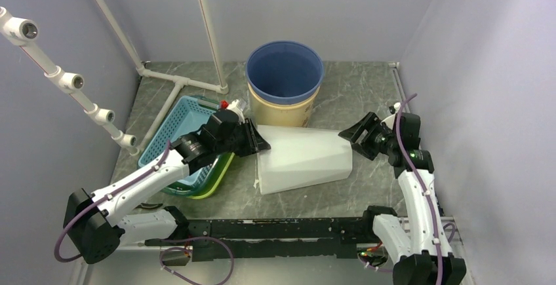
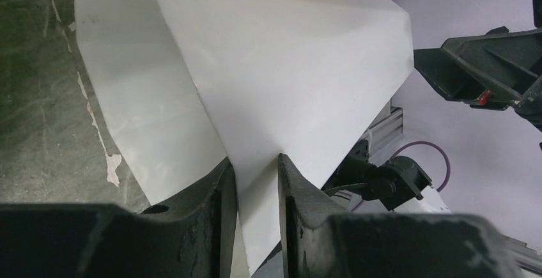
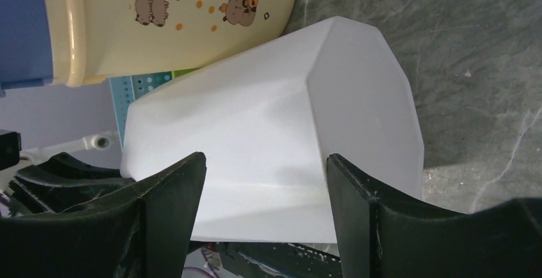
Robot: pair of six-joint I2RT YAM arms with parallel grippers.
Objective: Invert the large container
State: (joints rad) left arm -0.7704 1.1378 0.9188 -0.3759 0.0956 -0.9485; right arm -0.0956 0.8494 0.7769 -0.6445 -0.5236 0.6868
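Observation:
The large white container lies on its side in the middle of the table, with its open mouth to the left and its narrower base to the right. My left gripper is shut on the rim wall at the mouth; in the left wrist view the thin white wall runs between the two fingers of the gripper. My right gripper is open at the far corner of the base. In the right wrist view the container lies just ahead of its spread gripper.
A cream bucket with a blue liner stands upright just behind the container and also shows in the right wrist view. A blue basket on a green tray sits under my left arm. White pipes cross the far left.

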